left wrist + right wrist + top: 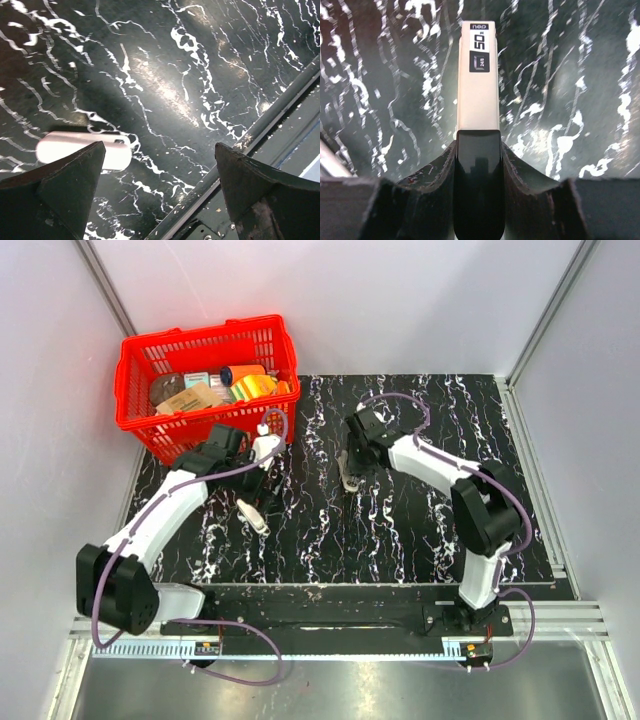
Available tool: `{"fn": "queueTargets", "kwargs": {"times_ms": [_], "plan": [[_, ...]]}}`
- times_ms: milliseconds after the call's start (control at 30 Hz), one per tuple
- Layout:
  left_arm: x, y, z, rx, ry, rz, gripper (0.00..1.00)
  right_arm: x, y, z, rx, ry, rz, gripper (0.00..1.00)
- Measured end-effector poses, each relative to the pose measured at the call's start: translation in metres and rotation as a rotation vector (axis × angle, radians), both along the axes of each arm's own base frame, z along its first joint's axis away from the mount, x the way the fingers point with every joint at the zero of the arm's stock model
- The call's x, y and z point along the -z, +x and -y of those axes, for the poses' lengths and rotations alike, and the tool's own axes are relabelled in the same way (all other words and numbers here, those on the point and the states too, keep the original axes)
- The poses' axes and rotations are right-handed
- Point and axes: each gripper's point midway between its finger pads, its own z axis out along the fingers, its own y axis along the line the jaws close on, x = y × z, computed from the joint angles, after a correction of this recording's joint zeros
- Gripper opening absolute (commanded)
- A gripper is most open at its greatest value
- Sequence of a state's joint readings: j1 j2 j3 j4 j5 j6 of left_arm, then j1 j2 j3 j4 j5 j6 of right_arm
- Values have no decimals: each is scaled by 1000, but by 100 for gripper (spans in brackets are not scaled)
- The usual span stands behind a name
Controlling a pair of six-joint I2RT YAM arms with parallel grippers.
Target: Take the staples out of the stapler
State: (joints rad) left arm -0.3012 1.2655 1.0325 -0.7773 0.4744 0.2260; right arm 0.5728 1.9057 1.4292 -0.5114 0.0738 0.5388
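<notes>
The stapler (477, 80) is narrow, with a pale beige top strip and a glossy black rear end. My right gripper (477, 147) is shut on that black rear, one finger on each side, and the beige nose points away over the marbled table. From above, the right gripper (351, 468) holds the stapler (351, 482) low over the middle of the table. My left gripper (159, 147) is open with nothing between its fingers, hovering over the table at the left (262, 462). No staples show.
A white oblong piece (85, 149) lies on the table beside the left gripper's left finger, also seen from above (252, 515). A red basket (135, 390) full of items stands at the back left. A metal rail (280, 112) runs along the table's edge.
</notes>
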Motion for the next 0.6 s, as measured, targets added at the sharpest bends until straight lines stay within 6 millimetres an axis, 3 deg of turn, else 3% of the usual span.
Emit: {"fn": "queueTargets", "kwargs": {"times_ms": [133,367,600], "plan": [[10,0,16,36,-11,-60,98,-7,-25,-21,-1,42,19,0],[5,8,23,41,-36,-40,98,11,-55,-45,-33,20,-18,1],[-12,5,22,43,-55,19,99,20,-60,-49,-36,-17,-55,30]]}}
